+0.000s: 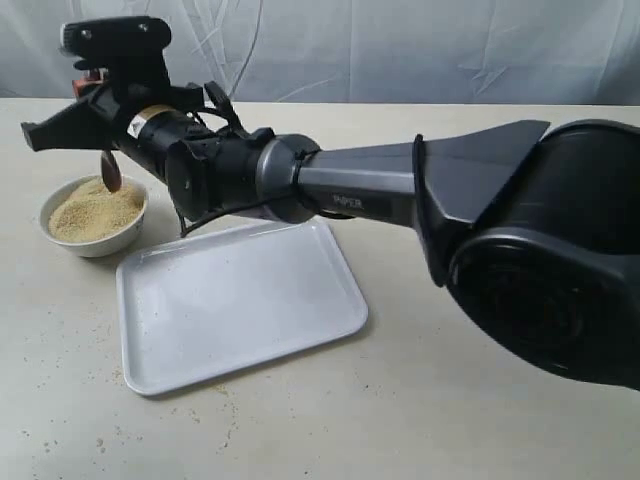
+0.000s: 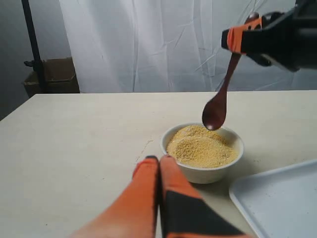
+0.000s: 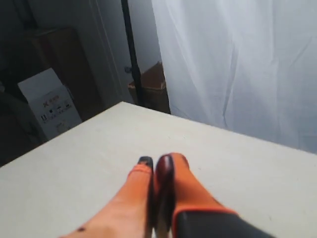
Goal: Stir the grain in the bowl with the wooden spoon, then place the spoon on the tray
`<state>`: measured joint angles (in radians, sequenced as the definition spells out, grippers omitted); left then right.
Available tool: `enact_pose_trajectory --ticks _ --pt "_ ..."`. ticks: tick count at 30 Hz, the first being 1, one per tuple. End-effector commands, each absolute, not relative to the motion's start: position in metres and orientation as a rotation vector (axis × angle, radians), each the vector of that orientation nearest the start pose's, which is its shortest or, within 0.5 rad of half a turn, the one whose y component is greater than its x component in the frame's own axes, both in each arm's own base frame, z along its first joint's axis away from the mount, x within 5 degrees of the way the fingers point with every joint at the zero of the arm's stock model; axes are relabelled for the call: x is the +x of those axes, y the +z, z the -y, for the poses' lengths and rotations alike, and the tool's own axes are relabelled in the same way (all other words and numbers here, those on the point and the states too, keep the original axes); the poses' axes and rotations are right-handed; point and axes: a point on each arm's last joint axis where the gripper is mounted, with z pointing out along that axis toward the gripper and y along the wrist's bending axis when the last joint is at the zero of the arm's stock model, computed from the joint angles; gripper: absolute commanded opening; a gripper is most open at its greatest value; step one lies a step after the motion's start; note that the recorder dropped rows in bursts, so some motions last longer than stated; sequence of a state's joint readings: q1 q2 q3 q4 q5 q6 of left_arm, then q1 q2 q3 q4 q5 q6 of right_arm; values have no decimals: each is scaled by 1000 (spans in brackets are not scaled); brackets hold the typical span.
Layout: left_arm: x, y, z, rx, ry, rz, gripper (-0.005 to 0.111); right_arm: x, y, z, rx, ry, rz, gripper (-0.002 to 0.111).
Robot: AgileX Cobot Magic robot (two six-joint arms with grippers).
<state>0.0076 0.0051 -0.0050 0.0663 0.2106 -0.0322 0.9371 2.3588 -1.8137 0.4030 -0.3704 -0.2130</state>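
The white bowl (image 1: 100,243) holds a heaped mound of yellow-tan grain (image 1: 93,211) at the table's left. My right gripper (image 1: 88,82) reaches across above it, shut on the wooden spoon's handle. The spoon (image 1: 110,171) hangs head down, its oval head just over the grain. The left wrist view shows the spoon (image 2: 215,112), the right gripper (image 2: 242,39), the grain (image 2: 200,147) and the bowl (image 2: 204,174). My left gripper (image 2: 159,158) is shut and empty, raised well above the table, out of the exterior view. The right wrist view shows the handle end (image 3: 164,174) between the shut fingers (image 3: 141,173). The white tray (image 1: 240,300) lies right of the bowl.
Loose grains are scattered on the table around the tray (image 2: 277,198). The right arm's dark body (image 1: 540,250) fills the right of the exterior view. Cardboard boxes (image 2: 52,75) and a black stand (image 3: 131,54) are beyond the table's edge, before a white curtain.
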Motion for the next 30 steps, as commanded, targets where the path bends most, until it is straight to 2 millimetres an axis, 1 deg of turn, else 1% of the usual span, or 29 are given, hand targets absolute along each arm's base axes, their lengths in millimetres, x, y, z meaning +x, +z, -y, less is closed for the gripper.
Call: enact_pose_trajectory --ticks 1,3,5,6,8,9,11,13,15,16,18,23,26,28,30 --pt "56 195 -2 10 42 -1688 0 334 154 -444 -531 733 -1729 -1" --pt "56 195 -2 10 42 -1688 0 325 151 -451 -570 740 -1718 -1" --pt "56 195 -2 10 42 -1688 0 323 169 -452 -569 755 -1680 -1" --pt "56 195 -2 10 42 -1688 0 320 182 -453 -585 758 -1646 -1" --pt "56 195 -2 10 42 -1688 0 318 198 -452 -590 764 -1614 -1" --pt "56 195 -2 10 42 -1688 0 317 201 -452 -604 759 -1601 -1" --pt "56 194 -2 10 42 -1690 0 308 203 -459 -646 765 -1579 -1" --pt "56 194 -2 10 42 -1690 0 303 191 -464 -676 759 -1585 -1" --pt "56 194 -2 10 42 -1690 0 304 168 -466 -696 743 -1622 -1" --pt "56 194 -2 10 42 -1690 0 306 162 -465 -697 737 -1640 -1" --pt "56 194 -2 12 44 -1690 0 313 161 -460 -696 717 -1645 -1" --pt "56 194 -2 12 44 -1690 0 325 189 -448 -688 675 -1609 -1" --pt "56 194 -2 12 44 -1690 0 327 206 -443 -680 682 -1609 -1" --pt "56 194 -2 12 44 -1690 0 326 212 -442 -674 686 -1598 -1" --pt "56 194 -2 12 44 -1690 0 328 212 -441 -670 682 -1599 -1"
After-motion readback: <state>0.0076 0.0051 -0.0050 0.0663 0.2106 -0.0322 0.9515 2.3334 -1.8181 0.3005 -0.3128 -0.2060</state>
